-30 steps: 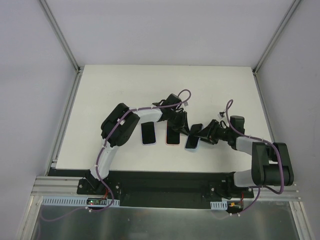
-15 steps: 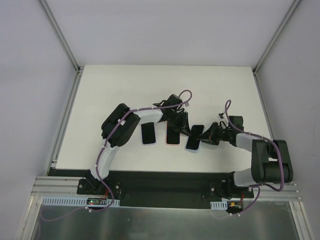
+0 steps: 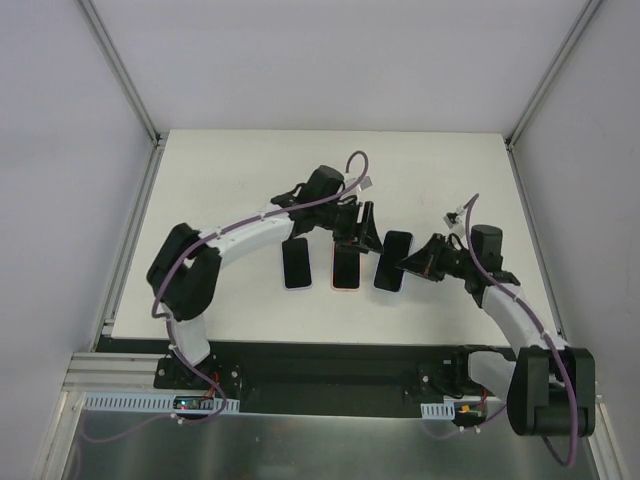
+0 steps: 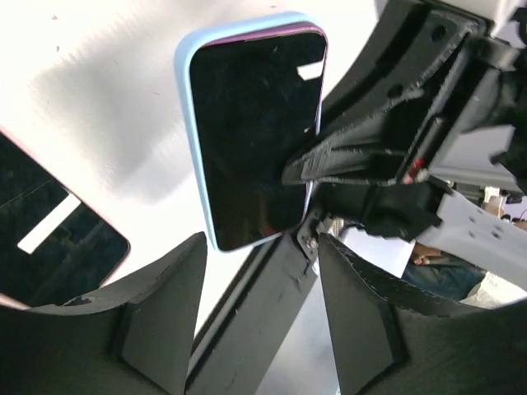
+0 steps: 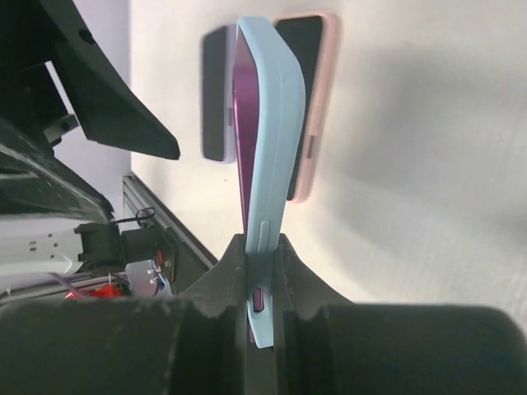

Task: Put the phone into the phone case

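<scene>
My right jaws pinch the blue case [image 5: 276, 140] with the phone [image 4: 251, 132] seemingly seated inside, left jaws open above, so I judge only a final press remains.

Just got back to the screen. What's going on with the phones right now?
The right gripper is shut on one edge of the light-blue case, and the purple phone appears to be seated inside it. The left gripper is open and hovers right beside that case, holding nothing. A pink-cased phone and a third phone lie flat on the table to the left.
</scene>
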`<action>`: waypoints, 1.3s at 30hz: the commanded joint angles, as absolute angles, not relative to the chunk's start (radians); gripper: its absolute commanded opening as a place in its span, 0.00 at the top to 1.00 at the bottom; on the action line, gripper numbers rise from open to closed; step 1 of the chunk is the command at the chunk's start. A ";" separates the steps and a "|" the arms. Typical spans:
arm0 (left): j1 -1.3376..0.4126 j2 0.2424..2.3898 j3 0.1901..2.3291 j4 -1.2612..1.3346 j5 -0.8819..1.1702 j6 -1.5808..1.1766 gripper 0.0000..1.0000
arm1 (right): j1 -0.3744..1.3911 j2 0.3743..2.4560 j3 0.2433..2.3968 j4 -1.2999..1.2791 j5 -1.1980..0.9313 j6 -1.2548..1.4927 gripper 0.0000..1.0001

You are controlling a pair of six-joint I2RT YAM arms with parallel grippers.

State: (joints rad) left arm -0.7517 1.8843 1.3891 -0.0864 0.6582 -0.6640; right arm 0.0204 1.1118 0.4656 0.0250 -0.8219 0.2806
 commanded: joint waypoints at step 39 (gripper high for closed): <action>-0.742 1.724 1.153 0.822 1.089 -1.118 1.00 | 0.078 0.591 0.453 0.011 -0.954 0.541 0.33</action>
